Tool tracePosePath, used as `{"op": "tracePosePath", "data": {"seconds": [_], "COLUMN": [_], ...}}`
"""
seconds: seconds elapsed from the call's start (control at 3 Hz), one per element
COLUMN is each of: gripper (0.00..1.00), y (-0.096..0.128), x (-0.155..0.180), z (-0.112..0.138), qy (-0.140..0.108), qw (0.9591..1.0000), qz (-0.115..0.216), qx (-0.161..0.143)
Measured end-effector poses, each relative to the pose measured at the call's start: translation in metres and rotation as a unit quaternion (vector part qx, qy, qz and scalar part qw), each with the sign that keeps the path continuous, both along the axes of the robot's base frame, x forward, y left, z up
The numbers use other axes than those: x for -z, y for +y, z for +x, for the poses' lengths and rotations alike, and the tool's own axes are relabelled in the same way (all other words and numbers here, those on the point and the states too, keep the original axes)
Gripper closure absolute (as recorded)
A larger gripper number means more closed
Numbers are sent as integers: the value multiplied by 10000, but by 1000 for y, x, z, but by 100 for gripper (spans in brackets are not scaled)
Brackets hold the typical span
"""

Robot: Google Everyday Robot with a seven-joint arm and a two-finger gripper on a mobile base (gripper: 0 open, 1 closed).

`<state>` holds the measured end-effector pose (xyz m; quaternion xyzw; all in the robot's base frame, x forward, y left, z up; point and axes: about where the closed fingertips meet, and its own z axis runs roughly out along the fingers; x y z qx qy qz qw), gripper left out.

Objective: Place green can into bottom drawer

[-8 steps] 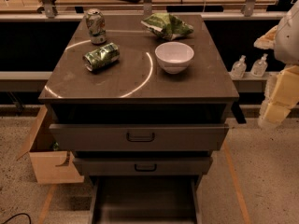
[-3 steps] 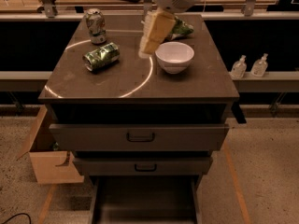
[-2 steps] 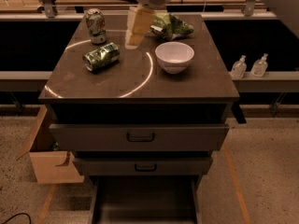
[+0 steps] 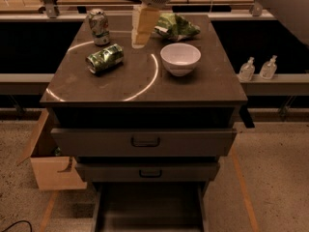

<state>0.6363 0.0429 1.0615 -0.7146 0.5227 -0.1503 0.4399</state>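
Green can (image 4: 105,58) lies on its side, front-left on cabinet top (image 4: 203,88), reachable from above. Bottom drawer (image 4: 149,211) is pulled out below, prob. ready to receive it. Gripper (image 4: 141,37) hangs over rear of top, near can's right, not touching, holding nothing. Open/closed: can't tell.

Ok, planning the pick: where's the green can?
Camera view: the green can lies on its side, left on the cabinet top, in front of the upright silver can; the gripper hovers right of it.
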Motion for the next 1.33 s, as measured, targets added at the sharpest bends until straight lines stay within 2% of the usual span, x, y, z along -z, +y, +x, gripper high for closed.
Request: {"op": "tracePosePath", "data": {"seconds": [0.33, 0.67, 1.0, 1.33], "gripper": [0, 0, 0, 0], "y": [-12, -28, -21, 5], "x": [12, 32, 57, 79], "z": [23, 44, 57, 72], "qy": [43, 323, 648, 932], "qw": [9997, 9989, 9966, 9911], "qz": [-224, -333, -348, -355], "qx": [-12, -40, -362, -882]}}
